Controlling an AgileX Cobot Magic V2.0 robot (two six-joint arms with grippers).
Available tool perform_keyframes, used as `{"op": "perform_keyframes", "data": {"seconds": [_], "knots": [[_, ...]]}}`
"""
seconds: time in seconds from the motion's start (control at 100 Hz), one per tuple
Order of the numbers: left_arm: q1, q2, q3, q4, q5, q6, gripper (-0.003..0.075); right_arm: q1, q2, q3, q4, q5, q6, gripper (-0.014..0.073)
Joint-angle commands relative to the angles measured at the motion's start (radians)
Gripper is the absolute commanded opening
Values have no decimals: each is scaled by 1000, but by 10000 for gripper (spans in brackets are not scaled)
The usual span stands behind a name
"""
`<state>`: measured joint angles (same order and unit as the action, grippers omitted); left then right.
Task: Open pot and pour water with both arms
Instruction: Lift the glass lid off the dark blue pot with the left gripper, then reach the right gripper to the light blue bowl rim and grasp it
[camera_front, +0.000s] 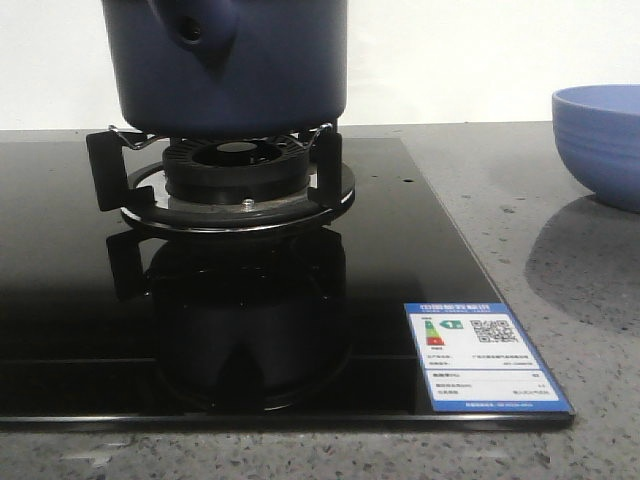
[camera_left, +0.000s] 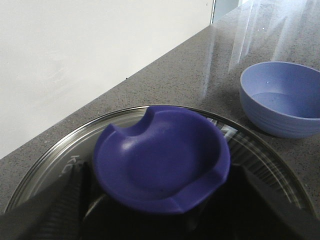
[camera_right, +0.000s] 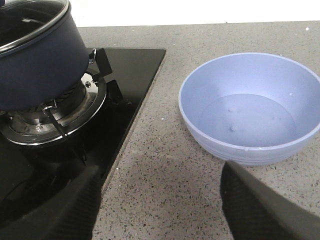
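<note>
My left gripper (camera_left: 160, 220) straddles the dished blue knob (camera_left: 161, 157) of the glass lid (camera_left: 50, 155) on the dark navy round pot (camera_front: 225, 65), which sits on the black stove burner (camera_front: 235, 175); whether it grips, I cannot tell. The lid-lifting step is at hand, calling for a firm pinch and straight lift, while my right gripper (camera_right: 157, 200) hangs spread apart near the light-blue ribbed bowl (camera_right: 250, 107).

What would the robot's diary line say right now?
pot: on burner, lid on | left end effector: at lid knob | bowl: beside stove

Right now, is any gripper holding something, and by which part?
The left gripper is around the knob of the pot lid; a firm grip cannot be told. The right gripper is open and holds nothing.
</note>
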<state>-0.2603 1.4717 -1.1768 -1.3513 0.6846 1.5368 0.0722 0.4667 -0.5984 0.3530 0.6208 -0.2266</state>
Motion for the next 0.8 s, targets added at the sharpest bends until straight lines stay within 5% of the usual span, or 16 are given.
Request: {"op": "perform_keyframes", "data": {"seconds": [0.0, 0.24, 0.79], "knots": [[-7, -32, -35, -63, 7, 7, 445, -1, 13, -37, 11, -69, -9, 460], [-7, -32, -35, -76, 7, 8, 323, -1, 13, -37, 11, -69, -9, 460], [-5, -32, -41, -186, 10, 8, 314, -1, 13, -37, 11, -62, -9, 460]]}}
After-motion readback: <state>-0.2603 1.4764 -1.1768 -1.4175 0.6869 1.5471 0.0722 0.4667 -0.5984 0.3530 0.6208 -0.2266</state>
